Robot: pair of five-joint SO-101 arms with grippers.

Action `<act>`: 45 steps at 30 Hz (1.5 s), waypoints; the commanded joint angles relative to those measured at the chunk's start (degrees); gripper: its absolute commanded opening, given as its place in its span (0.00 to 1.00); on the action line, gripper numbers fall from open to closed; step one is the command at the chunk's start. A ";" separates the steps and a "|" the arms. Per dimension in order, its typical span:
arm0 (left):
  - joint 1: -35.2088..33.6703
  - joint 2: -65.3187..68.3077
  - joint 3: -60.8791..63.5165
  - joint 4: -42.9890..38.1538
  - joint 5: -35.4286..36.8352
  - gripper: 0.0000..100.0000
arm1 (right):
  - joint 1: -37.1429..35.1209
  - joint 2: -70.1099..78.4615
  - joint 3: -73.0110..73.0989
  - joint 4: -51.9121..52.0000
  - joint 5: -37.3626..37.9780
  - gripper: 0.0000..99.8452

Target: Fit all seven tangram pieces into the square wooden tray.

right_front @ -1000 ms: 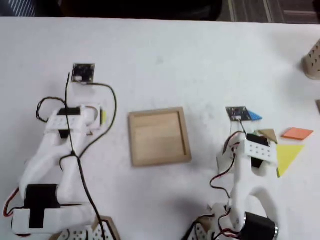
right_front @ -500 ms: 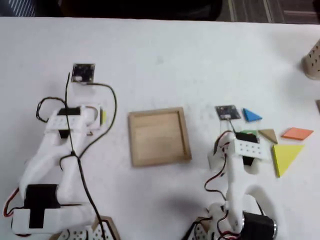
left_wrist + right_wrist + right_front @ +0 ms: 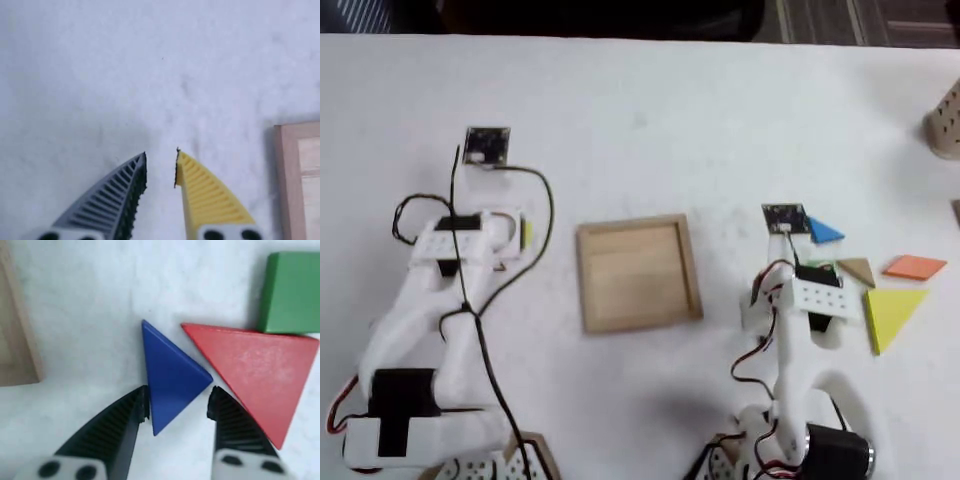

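Note:
The square wooden tray lies between the two arms and holds no pieces. My right gripper is open, low over the table, with a dark blue triangle between its fingertips. A red triangle lies beside that one, and a green square sits beyond it. To the right of the right arm lie a light blue triangle, a brown triangle, an orange parallelogram and a yellow triangle. My left gripper is slightly open over bare table, holding nothing.
The tray's edge lies close beside the right gripper, and a tray corner is near the left gripper. A wooden object stands at the table's far right edge. The left arm's cable loops over the table.
The right arm swung left toward the tray, uncovering the brown and light blue triangles, then edged slightly back right. The left arm has not moved.

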 commanded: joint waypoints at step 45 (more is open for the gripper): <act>-0.48 -0.31 -2.37 -0.62 -0.53 0.14 | -3.47 17.01 -17.85 1.80 3.96 0.22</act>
